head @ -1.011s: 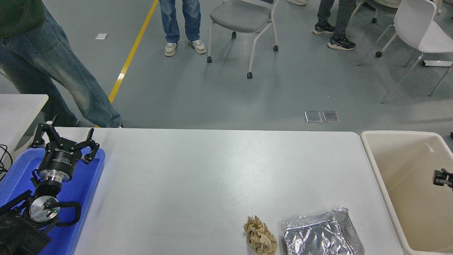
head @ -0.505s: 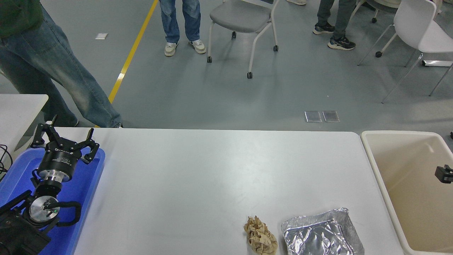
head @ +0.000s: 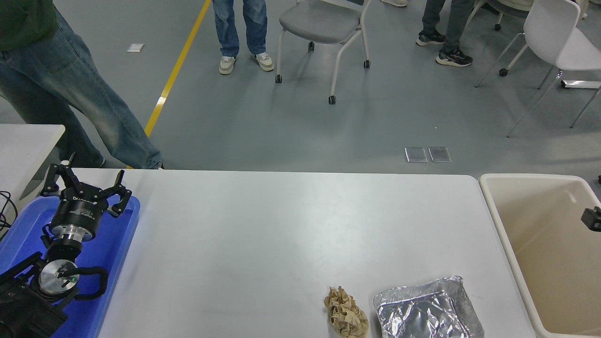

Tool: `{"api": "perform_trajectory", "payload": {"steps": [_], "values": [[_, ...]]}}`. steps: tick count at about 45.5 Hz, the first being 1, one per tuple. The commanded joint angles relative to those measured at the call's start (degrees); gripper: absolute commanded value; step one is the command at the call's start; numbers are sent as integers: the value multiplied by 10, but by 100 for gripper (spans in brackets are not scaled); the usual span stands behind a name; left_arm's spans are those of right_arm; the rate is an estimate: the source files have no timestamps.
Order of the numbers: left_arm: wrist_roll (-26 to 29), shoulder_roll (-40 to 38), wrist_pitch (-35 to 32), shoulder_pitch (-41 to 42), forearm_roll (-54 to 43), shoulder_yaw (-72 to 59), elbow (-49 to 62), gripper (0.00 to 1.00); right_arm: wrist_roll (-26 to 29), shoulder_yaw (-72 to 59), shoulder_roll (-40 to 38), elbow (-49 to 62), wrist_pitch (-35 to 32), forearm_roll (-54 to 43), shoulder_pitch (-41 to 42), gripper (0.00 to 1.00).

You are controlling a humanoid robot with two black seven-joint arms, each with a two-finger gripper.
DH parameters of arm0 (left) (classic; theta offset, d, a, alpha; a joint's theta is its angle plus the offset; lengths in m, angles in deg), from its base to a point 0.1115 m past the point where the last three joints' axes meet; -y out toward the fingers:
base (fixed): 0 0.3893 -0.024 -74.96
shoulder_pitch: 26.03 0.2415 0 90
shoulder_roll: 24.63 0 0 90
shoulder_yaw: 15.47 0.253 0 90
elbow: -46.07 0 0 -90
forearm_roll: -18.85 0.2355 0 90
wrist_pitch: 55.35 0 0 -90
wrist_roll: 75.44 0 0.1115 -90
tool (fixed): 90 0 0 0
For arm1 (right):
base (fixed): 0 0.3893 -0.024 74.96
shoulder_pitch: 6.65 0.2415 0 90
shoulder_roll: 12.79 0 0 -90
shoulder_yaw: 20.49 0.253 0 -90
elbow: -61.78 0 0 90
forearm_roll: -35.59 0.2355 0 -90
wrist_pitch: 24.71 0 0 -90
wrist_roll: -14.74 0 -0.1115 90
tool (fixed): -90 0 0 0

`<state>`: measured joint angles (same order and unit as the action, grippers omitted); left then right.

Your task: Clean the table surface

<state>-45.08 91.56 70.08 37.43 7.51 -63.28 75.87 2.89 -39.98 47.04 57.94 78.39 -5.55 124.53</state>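
The white-grey table surface (head: 263, 234) fills the lower half of the head view. A crumpled brown paper ball (head: 345, 312) lies on it near the front edge. A crinkled silver foil tray (head: 426, 311) lies just right of the paper ball. My left gripper (head: 85, 183) is open and parked over a blue tray (head: 112, 244) at the lower left. Only a small black tip of my right gripper (head: 591, 218) shows at the right edge, above the beige tub (head: 497, 220); I cannot tell whether it is open or shut.
The beige tub stands against the table's right end. A smaller white table corner (head: 28, 141) is at the left. A person in jeans (head: 70, 94) stands by the far left corner. Other people and chairs (head: 324, 23) are farther back on the grey floor.
The black tip of my right gripper has moved up and to the right over the tub, so less of it shows. The left arm, paper ball and foil tray have not moved.
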Motion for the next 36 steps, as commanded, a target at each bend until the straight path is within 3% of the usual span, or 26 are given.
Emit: {"api": "perform_trajectory", "payload": {"steps": [1, 11, 22, 36], "values": [[0, 0, 0, 0, 0, 0, 0, 100, -1, 119, -53, -115, 23, 0, 20, 100], [0, 0, 0, 0, 0, 0, 0, 100, -1, 291, -112, -237, 54, 4, 13, 100], [0, 0, 1, 0, 0, 0, 0, 100, -20, 552, -128, -363, 49, 99, -71, 100], [0, 0, 1, 0, 0, 0, 0, 100, -14, 696, -120, -486, -3, 135, -168, 100]]}}
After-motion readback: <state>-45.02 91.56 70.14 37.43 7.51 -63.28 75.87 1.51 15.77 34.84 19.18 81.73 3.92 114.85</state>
